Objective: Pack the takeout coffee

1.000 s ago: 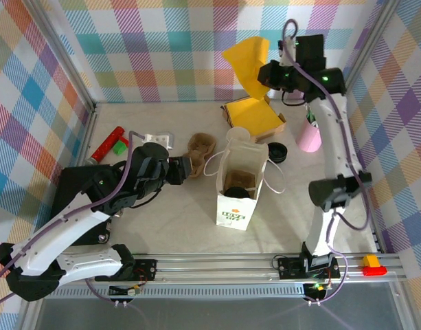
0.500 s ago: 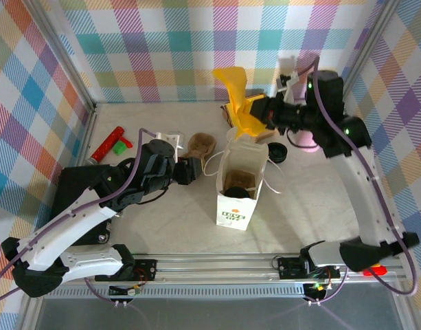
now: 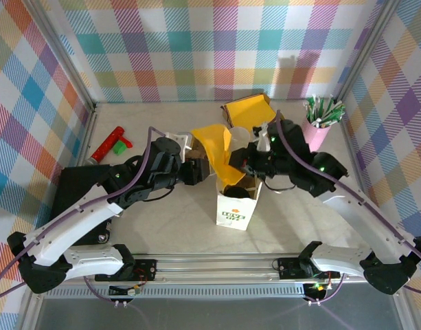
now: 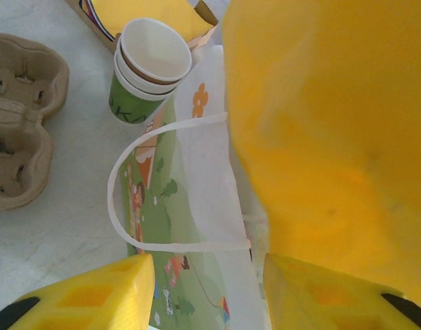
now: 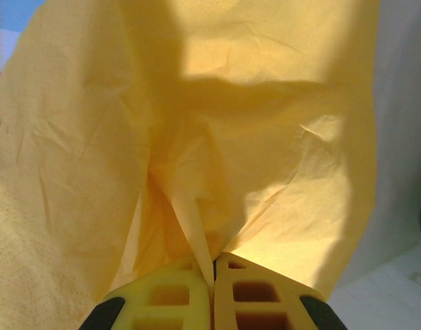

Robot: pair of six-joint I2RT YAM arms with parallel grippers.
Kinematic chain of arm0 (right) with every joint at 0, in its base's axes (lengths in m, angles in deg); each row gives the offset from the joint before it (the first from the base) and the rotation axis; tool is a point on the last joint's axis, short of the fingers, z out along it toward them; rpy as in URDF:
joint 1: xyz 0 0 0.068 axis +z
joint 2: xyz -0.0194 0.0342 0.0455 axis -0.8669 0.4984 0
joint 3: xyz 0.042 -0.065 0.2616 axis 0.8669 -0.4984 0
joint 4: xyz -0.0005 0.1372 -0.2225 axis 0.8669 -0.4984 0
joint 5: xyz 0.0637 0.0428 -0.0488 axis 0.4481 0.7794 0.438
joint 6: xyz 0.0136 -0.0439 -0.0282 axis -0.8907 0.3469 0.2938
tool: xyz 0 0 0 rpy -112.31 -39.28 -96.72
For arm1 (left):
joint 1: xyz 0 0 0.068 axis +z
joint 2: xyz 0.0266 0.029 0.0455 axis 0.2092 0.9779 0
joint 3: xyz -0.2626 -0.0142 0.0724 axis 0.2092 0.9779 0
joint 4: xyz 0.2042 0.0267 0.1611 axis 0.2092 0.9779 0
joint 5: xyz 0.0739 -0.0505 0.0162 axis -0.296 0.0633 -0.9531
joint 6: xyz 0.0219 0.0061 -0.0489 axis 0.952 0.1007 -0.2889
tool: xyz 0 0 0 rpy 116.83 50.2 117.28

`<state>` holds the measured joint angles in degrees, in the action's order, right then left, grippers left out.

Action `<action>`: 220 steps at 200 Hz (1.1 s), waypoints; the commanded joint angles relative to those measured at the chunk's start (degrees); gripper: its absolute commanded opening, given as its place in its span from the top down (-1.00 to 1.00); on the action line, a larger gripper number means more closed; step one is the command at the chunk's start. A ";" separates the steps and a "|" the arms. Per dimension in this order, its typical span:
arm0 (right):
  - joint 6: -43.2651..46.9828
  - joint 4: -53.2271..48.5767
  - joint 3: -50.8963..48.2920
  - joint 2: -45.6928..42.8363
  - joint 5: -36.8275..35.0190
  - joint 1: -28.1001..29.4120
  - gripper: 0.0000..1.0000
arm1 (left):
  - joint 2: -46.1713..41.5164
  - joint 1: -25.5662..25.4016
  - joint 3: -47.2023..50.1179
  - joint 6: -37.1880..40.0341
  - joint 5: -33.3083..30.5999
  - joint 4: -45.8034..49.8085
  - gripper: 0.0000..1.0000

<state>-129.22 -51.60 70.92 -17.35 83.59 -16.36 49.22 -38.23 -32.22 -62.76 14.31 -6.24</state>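
Observation:
A white paper bag (image 3: 234,213) with a green print stands at mid-table, mouth up. My right gripper (image 3: 242,167) hangs over its mouth, shut on a yellow napkin (image 3: 213,141). In the right wrist view the fingertips (image 5: 213,265) pinch a fold of that napkin (image 5: 196,103). My left gripper (image 3: 200,172) stands open at the bag's left side. Past its gap (image 4: 209,275) I see the bag's wall and loop handle (image 4: 196,206), with the napkin (image 4: 320,124) above. The takeout coffee is hidden. Something dark lies inside the bag, and I cannot tell what.
A stack of lidless green-banded cups (image 4: 152,69) stands behind the bag, and a brown pulp cup carrier (image 4: 18,124) lies to its left. An open box of yellow napkins (image 3: 248,110) sits at the back. A pink cup of sticks (image 3: 316,134) stands back right. A red object (image 3: 107,144) lies left.
The right arm swung down from over the napkin box at the back to the bag's mouth, carrying the napkin. The left gripper shifted right, closer to the bag.

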 commanded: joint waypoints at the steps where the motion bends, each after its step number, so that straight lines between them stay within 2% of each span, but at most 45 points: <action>1: 0.23 -2.73 -3.07 -4.58 -8.83 2.05 1.00 | -1.25 0.54 0.75 -0.90 1.25 -0.81 0.09; 34: 0.03 -6.21 -5.44 -6.24 -14.23 3.75 1.00 | -2.39 0.58 1.71 -1.07 0.80 -0.82 0.09; 76: 0.37 -12.70 -3.63 -3.43 -19.90 4.76 1.00 | -2.56 0.56 2.21 -1.08 0.80 -0.69 0.09; 175: 2.02 -32.30 11.09 12.97 -27.83 8.17 1.00 | -2.35 0.54 1.99 -0.46 1.33 -0.65 0.09; 220: 2.46 -37.68 14.06 18.75 -30.71 9.16 1.00 | -3.25 0.55 2.54 -0.16 0.75 -0.60 0.09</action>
<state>-127.85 -82.77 82.73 -0.87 56.03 -7.72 47.62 -38.23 -30.53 -63.37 14.90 -6.24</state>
